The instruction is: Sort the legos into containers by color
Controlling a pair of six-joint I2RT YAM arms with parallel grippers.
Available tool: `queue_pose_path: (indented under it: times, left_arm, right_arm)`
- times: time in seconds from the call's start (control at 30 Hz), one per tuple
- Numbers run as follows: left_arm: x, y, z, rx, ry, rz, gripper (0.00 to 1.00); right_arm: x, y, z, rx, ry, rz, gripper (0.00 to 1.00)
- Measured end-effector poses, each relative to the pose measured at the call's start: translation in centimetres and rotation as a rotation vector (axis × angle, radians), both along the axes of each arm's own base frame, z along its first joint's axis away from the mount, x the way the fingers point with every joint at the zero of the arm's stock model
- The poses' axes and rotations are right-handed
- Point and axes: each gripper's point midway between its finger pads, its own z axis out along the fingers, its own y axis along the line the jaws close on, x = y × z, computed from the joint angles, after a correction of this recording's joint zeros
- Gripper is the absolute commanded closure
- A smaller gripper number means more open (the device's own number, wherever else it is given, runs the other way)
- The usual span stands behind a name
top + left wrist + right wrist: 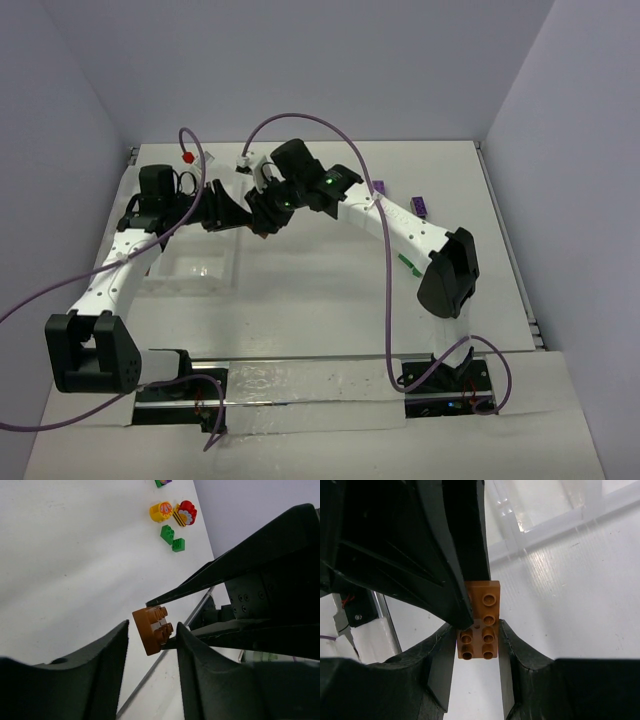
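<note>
You have the orange-brown rectangular plastic brick (479, 622) in the air, over the left half of the white table (330, 300). It hangs just beside the middle of the right edge of the translucent divided plastic tray (190, 272).

The right gripper (476, 630) is pinching the brick. Its two fingers press on the long sides of the near half, and the studs face the right wrist camera. The long axis runs straight out from this gripper, so the far half stands free beyond the fingertips and points toward the left arm.

The left gripper (152, 627) meets it from the opposite side. Its jaws are spread and stand crosswise to the right ones, one on the studded face and one on the underside. The brick lies between their tips, not deep inside. In the left wrist view a gap shows between the brick and one finger (107, 665). The other finger is very near, and I cannot tell if it touches.

I judge this to be a handover. The coming move turns on the free half: your left jaws must press there, clear of the right fingers.
</note>
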Motion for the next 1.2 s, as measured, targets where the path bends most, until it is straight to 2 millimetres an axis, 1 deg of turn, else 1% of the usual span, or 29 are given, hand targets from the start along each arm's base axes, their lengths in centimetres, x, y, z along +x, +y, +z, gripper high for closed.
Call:
queue_pose_path:
  times: [0.07,0.13,0.17,0.2,0.23,0.33,0.37,0.43,0.5,0.57,0.6,0.63,0.67,0.73,0.77,0.87,0.93,1.07,1.2]
  left_arm:
    - [-0.2,-0.1,-0.1,-0.007,0.008,-0.007,0.64]
    - [-0.4,-0.2,-0.1,-0.019,0.021,-0.015,0.79]
    - [-0.5,-0.3,0.0,-0.025,0.027,-0.017,0.91]
    - [-0.6,-0.3,0.0,-0.031,0.033,-0.019,0.97]
    - [-0.7,-0.4,0.1,-0.036,0.035,-0.022,0.99]
    - [-0.8,-0.3,0.2,-0.035,0.030,-0.026,1.00]
    - [-0.9,-0.2,0.2,-0.032,0.027,-0.028,1.00]
    - [-1.3,0.3,0.1,-0.004,0.019,-0.034,1.00]
    - [-1.4,1.4,0.2,0.041,-0.004,-0.027,1.00]
    - [-1.0,3.3,0.7,0.107,-0.054,-0.001,1.00]
    - [-0.5,4.8,1.1,0.149,-0.090,0.024,1.00]
    - [-0.1,6.6,1.5,0.199,-0.129,0.056,1.00]
    - [0.3,8.3,1.9,0.252,-0.166,0.088,1.00]
    - [0.6,11.7,2.7,0.364,-0.235,0.150,1.00]
    - [0.5,13.0,2.9,0.416,-0.261,0.170,1.00]
    - [-0.2,15.9,3.1,0.562,-0.314,0.200,1.00]
    - [-0.7,17.2,3.1,0.635,-0.328,0.210,1.00]
    - [-0.7,19.3,2.7,0.745,-0.342,0.227,1.00]
    - [0.1,21.7,1.4,0.813,-0.314,0.223,1.00]
  right_arm:
    - [-0.1,0.1,0.0,0.000,-0.001,0.003,1.00]
    - [-0.3,0.2,0.0,0.000,-0.002,0.006,1.00]
    - [-0.3,0.2,0.0,-0.002,-0.003,0.006,0.96]
    - [-0.3,0.3,0.0,-0.005,-0.007,0.002,0.82]
    - [-0.3,0.3,-0.1,-0.010,-0.012,-0.003,0.65]
    - [-0.2,0.2,-0.1,-0.013,-0.016,-0.010,0.13]
    - [-0.2,0.3,0.0,-0.012,-0.017,-0.011,0.01]
    - [-0.2,0.1,0.2,-0.010,-0.019,-0.023,0.00]
    - [-0.1,-0.5,0.6,-0.008,-0.022,-0.039,0.00]
    - [0.0,-1.6,1.3,0.002,-0.026,-0.057,0.00]
    - [0.2,-2.5,1.6,0.006,-0.026,-0.073,0.00]
    - [0.5,-3.5,1.6,0.005,-0.024,-0.092,0.00]
    - [1.0,-5.0,1.9,0.007,-0.026,-0.123,0.00]
    - [2.9,-9.0,2.6,0.011,-0.038,-0.213,0.00]
    - [3.8,-11.0,2.7,0.008,-0.042,-0.259,0.00]
    - [6.2,-17.1,2.6,-0.023,-0.074,-0.401,0.00]
    - [6.6,-20.1,2.3,-0.052,-0.094,-0.463,0.00]
    - [6.2,-23.5,1.1,-0.104,-0.127,-0.513,0.00]
    - [6.5,-25.4,-1.1,-0.165,-0.142,-0.536,0.00]
